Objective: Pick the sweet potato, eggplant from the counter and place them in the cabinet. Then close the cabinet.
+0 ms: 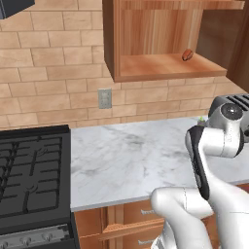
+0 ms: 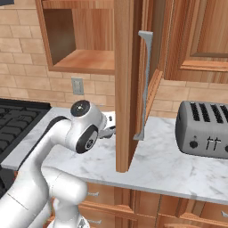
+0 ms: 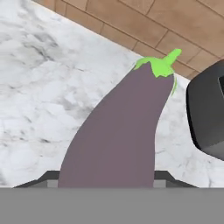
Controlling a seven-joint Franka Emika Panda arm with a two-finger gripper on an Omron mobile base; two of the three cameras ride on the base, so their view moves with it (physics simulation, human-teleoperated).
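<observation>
Just beside the toaster [image 3: 208, 118], the claw sits low over the tabletop [image 3: 39, 83] with the one eggplant [image 3: 122, 131] running up from between its tips; whether it grips cannot be told. The one sweet potato [image 1: 187, 55] already lies in the open cabinet [image 1: 146, 68]. Left, by my reading: eggplant shelved, door [image 2: 124, 89] shut.

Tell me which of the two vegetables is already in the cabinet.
The sweet potato: the small orange-brown lump on the cabinet shelf. The purple, green-capped eggplant is down over the marble counter.
</observation>
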